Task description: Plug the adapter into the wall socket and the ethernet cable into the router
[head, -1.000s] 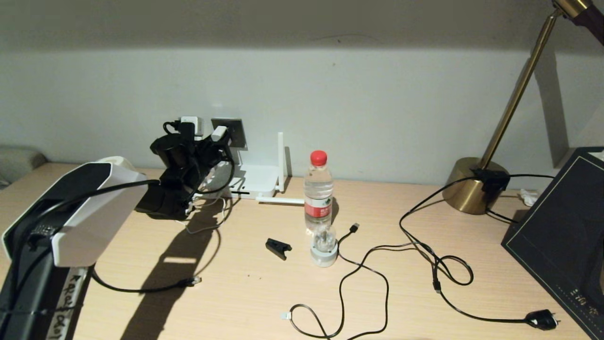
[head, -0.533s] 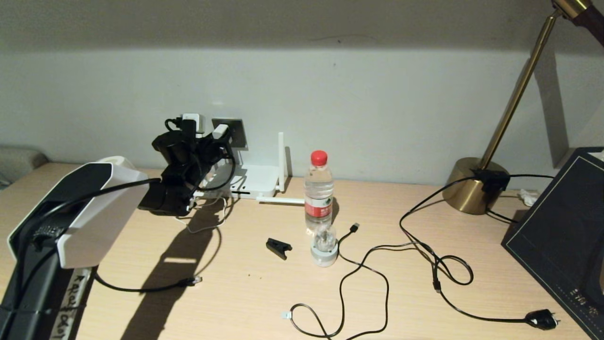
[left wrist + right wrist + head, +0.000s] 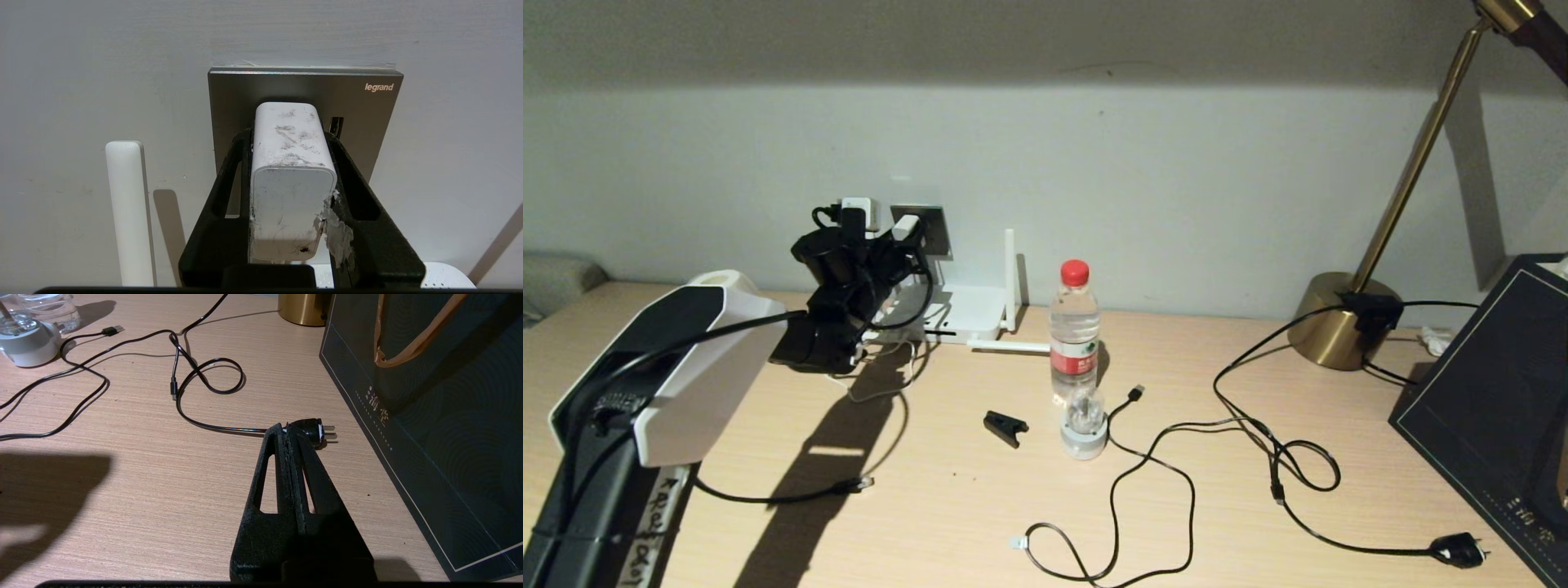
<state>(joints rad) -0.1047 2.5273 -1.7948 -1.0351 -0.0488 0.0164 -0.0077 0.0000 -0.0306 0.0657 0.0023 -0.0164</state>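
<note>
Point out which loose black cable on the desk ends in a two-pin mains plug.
The cord from the lamp base; its mains plug lies beside the dark bag.

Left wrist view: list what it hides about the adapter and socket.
- Adapter prongs: hidden behind its own body, so seating in the wall socket is unclear.
- Socket's lower holes: covered by adapter and left gripper.
- Router: cut off by the edge.

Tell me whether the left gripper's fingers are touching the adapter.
Touching. The left wrist view shows both black fingers of the left gripper pressed flat against the adapter's sides.
</note>
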